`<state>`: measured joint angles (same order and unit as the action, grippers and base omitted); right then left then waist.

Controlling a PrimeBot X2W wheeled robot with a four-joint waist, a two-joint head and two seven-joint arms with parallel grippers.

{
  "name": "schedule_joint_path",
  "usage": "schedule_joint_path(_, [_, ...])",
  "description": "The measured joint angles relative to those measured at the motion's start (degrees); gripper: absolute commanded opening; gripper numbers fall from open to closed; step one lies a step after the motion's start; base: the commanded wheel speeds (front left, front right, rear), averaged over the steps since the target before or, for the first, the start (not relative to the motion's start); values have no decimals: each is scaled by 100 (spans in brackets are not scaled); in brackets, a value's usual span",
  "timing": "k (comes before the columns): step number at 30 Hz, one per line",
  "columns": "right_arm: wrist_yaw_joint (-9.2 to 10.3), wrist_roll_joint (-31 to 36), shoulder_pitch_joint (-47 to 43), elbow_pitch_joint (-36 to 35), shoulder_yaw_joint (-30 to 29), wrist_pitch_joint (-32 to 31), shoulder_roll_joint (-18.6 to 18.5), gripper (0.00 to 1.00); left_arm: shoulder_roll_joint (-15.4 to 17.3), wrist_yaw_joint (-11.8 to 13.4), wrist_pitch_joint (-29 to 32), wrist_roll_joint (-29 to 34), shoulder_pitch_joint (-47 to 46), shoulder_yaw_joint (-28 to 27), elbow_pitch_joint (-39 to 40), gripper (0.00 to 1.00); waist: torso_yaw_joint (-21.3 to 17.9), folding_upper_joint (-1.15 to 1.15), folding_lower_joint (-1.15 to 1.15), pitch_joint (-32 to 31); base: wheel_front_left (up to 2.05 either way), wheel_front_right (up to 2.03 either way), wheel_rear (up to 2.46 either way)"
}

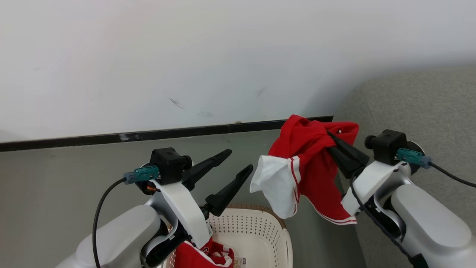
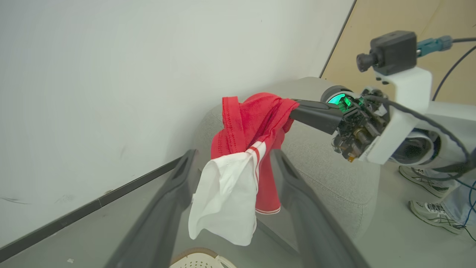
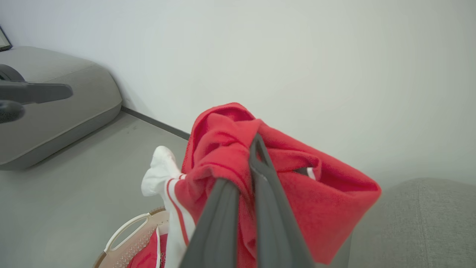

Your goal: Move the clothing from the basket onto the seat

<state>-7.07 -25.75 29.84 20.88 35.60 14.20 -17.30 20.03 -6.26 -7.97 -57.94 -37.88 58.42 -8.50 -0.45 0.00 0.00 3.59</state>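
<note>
Clothing (image 1: 316, 163) in red and white hangs clenched in the right pincer (image 1: 332, 138), between basket (image 1: 260, 230) and sofa (image 1: 420, 108). Left pincer (image 1: 239, 160) stands released, empty, above the basket.

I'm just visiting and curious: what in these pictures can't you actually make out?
- Basket, head view: cut off by the bottom edge and covered by the left arm; how much clothing is left inside is unclear.
- Garment in the right hand, head view: bunched, so its type is unclear.
- Person, left wrist view: the right edge cuts off everything above the shoes and ankles.
</note>
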Motion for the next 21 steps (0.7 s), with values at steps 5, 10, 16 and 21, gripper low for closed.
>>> schedule_joint_path(5, [0,140,-169,-238,-546,0,-111,0,-7,-3,-27,0,8,52,10,100,-122,0,0,-12,0,0,0])
schedule_joint_path(10, [0,365,-393,-617,-1098,0,-127,0,-20,-7,-76,9,10,78,26,100,-274,0,0,-27,0,0,0])
schedule_joint_path(16, [0,510,-683,-910,-1459,0,-142,0,-26,-44,-121,15,11,104,40,100,-451,0,0,-42,0,0,0])
schedule_joint_path(21, [0,681,-955,-1203,-1786,0,-145,0,-32,-44,-169,16,14,135,75,100,-653,0,0,-57,0,0,0])
